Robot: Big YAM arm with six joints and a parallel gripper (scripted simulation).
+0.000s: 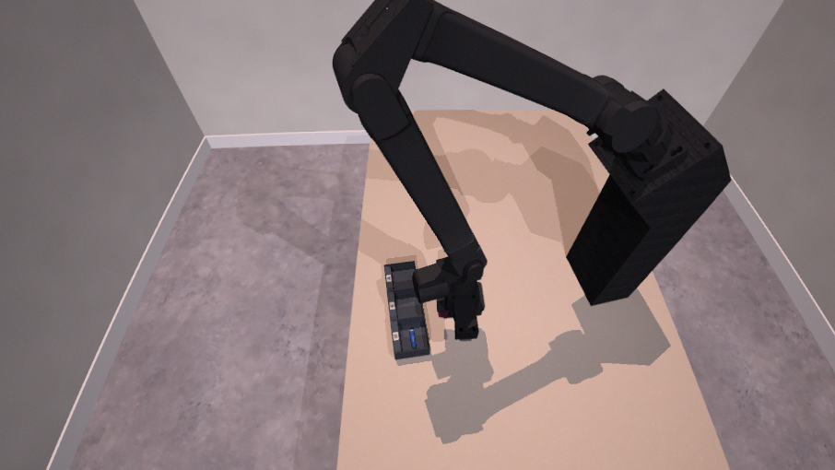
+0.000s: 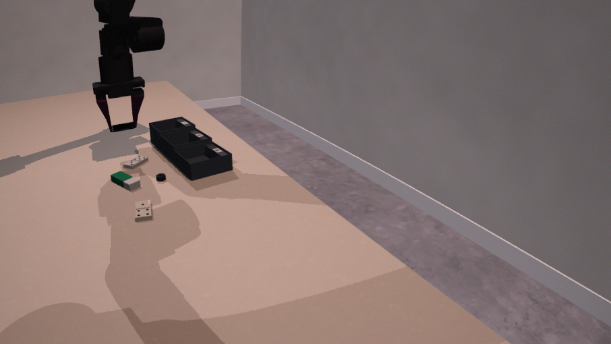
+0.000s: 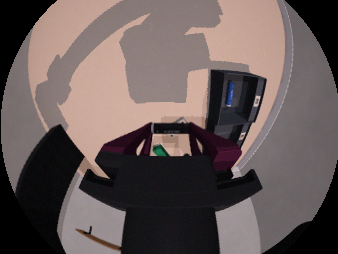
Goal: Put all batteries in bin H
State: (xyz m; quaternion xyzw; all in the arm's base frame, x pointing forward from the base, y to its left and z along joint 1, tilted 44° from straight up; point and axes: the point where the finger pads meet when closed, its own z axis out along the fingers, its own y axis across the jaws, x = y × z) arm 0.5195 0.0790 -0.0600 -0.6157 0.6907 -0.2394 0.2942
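Note:
My gripper (image 2: 123, 124) hangs above the table just beside the far end of a row of three joined black bins (image 2: 190, 147). It is shut on a small black block, seemingly a battery (image 2: 123, 126), held crosswise between the fingertips. In the top view the gripper (image 1: 465, 331) is right of the bins (image 1: 406, 311). A blue battery (image 1: 412, 338) lies in the bin compartment nearest that camera, and it also shows in the wrist view (image 3: 229, 94). The bin labels are too small to read.
On the table near the bins lie a domino (image 2: 135, 162), a green and white eraser (image 2: 125, 179), a small black round piece (image 2: 160, 177) and a second domino (image 2: 143, 210). The table edge runs just behind the bins.

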